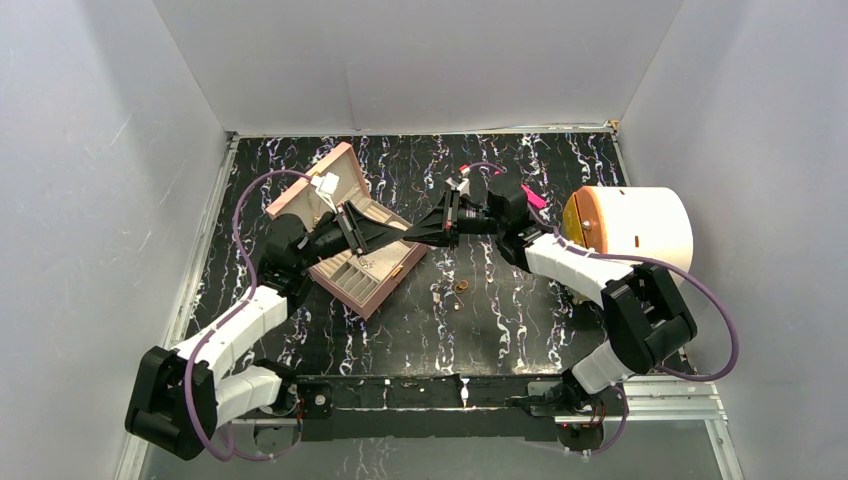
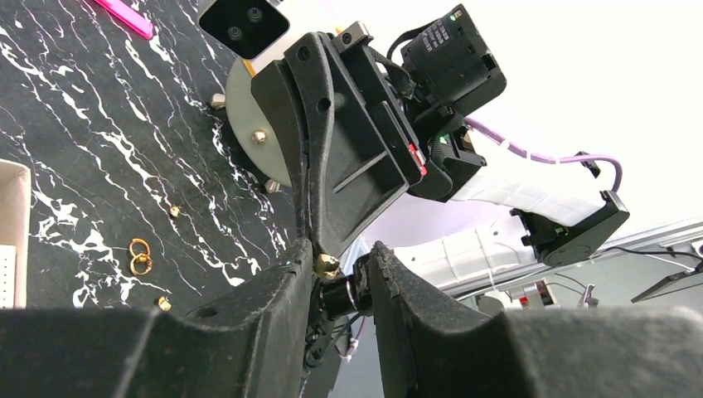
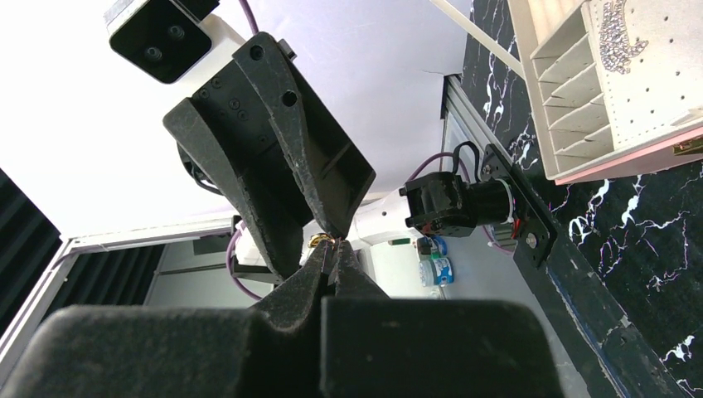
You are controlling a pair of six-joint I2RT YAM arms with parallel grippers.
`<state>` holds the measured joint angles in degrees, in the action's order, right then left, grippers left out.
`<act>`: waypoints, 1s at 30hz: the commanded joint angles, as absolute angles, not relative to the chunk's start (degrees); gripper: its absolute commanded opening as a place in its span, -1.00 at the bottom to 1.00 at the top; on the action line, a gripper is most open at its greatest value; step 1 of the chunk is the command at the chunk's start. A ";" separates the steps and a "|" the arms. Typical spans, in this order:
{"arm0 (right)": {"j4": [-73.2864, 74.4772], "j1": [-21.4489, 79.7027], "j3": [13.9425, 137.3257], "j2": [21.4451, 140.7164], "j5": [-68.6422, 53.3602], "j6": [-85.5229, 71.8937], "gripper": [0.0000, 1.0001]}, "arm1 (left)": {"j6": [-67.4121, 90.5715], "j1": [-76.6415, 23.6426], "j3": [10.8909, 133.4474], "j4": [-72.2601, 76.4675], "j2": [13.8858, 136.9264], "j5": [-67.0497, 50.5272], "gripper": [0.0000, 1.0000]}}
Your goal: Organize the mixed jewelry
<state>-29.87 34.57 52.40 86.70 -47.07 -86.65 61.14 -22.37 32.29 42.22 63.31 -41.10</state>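
**Gold stud pinched in mid-air between the two arms**

Both arms reach in over the black marbled surface [image 1: 500,330], and their tips meet above it, just right of the open pink jewelry box [image 1: 398,283].

The right gripper [image 3: 329,249] has its fingers pressed together, with a small gold stud [image 3: 320,240] nipped at the very tip. The left wrist view shows the same stud [image 2: 326,265] sitting between the fingers of the left gripper [image 2: 341,253]. These fingers stand partly spread with a clear gap, one on each side of the right gripper's tip. The stud lies close against one left finger [image 2: 286,274]. Whether that finger actually touches it cannot be told.

The rest of the mixed jewelry lies loose on the surface, between the box and the right arm. It includes a pair of gold rings [image 2: 139,257] lying together and two tiny gold studs [image 2: 174,211] near them. In the top view these pieces show only as small specks.

The box has its lid raised. Its pale divided compartments face up, and a silvery sparkling piece [image 3: 618,46] rests on the perforated panel.

A bright pink bar [image 1: 535,197] lies flat beyond the right gripper. A cream cylinder with an orange face [image 1: 640,232] lies on its side at the right edge of the surface.
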 commanded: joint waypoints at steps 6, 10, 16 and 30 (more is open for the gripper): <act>-34.41 34.40 55.07 87.35 -48.29 -87.36 -1.00 | 60.44 -22.59 32.28 44.57 63.76 -42.63 -0.46; -35.07 34.45 55.24 87.46 -48.42 -87.80 -1.00 | 60.21 -22.59 32.00 44.62 63.74 -42.57 -0.37; -36.20 34.42 54.97 87.71 -48.47 -88.68 -1.00 | 59.68 -22.58 31.79 44.56 63.81 -42.92 -0.41; -36.04 34.43 54.60 88.28 -48.31 -89.01 -1.00 | 59.32 -22.53 31.62 44.65 63.48 -42.11 -0.62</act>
